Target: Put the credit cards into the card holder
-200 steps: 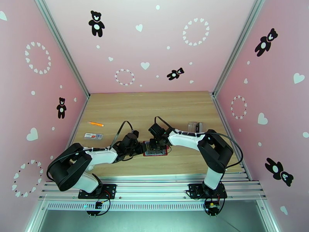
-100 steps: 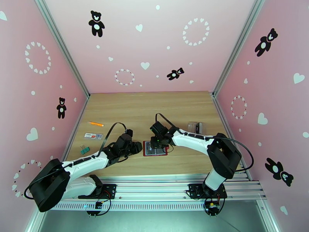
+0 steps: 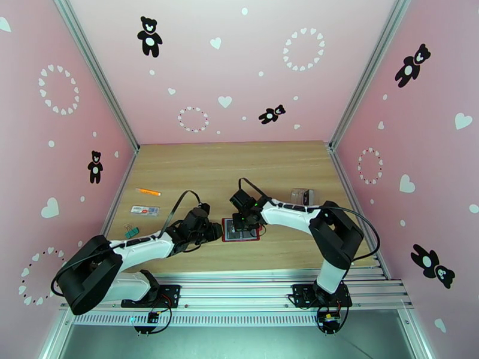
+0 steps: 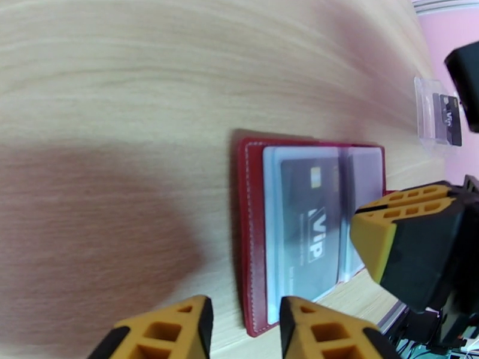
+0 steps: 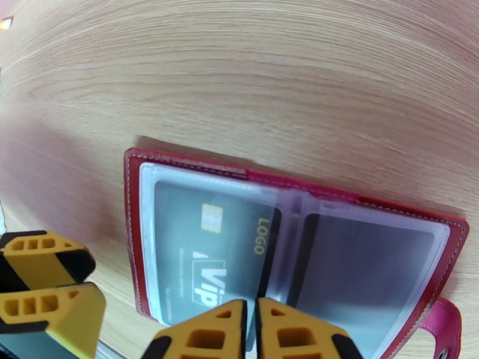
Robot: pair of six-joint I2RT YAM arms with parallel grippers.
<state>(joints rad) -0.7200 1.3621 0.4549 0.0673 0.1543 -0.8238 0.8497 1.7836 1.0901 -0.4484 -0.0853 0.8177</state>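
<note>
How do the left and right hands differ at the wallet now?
The left hand has its fingers apart; the right hand has them nearly together. The left hand sits beside the wallet, at its left edge; the right hand is over its centre fold. Both have yellow-and-black fingers, and neither visibly holds anything.

1. Your left gripper [image 4: 242, 330] sits low in view, yellow fingertips [image 4: 323, 330] parted, nothing between them.
2. Just beyond them the card holder [image 4: 250, 234] lies open on the table [image 4: 120, 115].
3. A dark VIP card [image 4: 308, 228] sits inside its clear sleeve.
4. The right gripper [image 4: 395, 234] hovers at the holder's right end.
5. A clear case [image 4: 432, 112] stands well beyond.
</note>
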